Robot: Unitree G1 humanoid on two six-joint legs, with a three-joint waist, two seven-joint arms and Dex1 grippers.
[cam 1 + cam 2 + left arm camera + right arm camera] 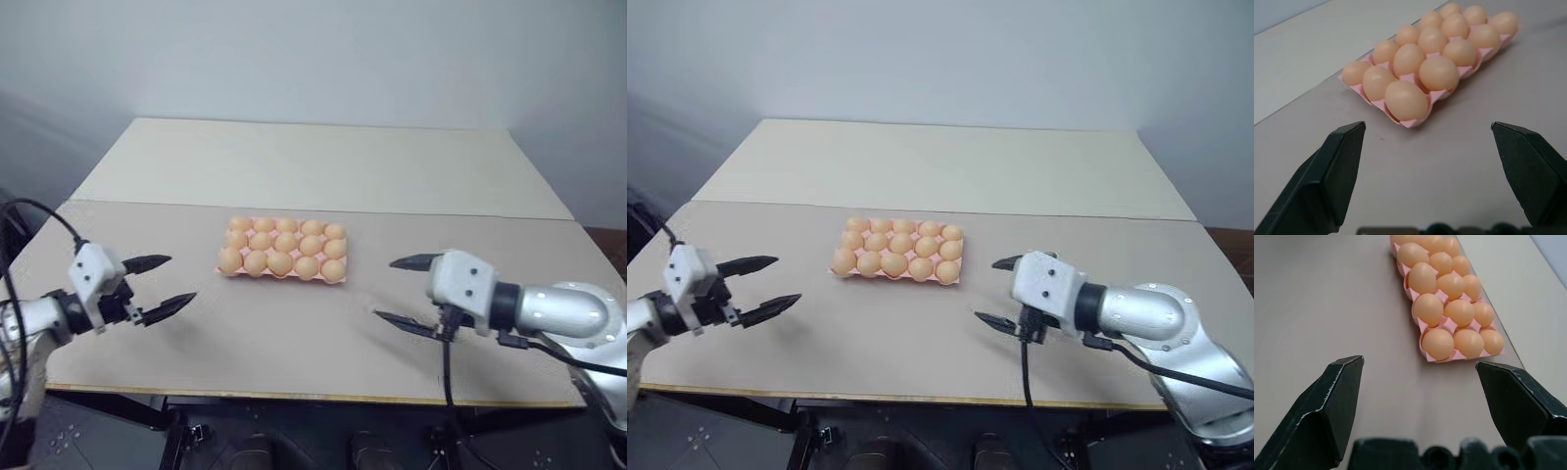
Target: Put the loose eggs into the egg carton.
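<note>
Spreading out below me is a pale table, its nearer part a greyer board that is carrying everything of the task. Near the middle of that board the egg carton is lying flat, a pink tray of three rows of five cups, and every cup is holding one of the eggs, so all fifteen are sitting in it and none is lying loose on the table.

I am holding my right gripper above the board to the right of the carton, well apart from it, its two black fingers standing wide and gripping nothing, pointing toward the tray.

I am keeping my left gripper on the other side, also well apart from the carton, its fingers spread wide and empty, aimed at the tray's near corner.
</note>
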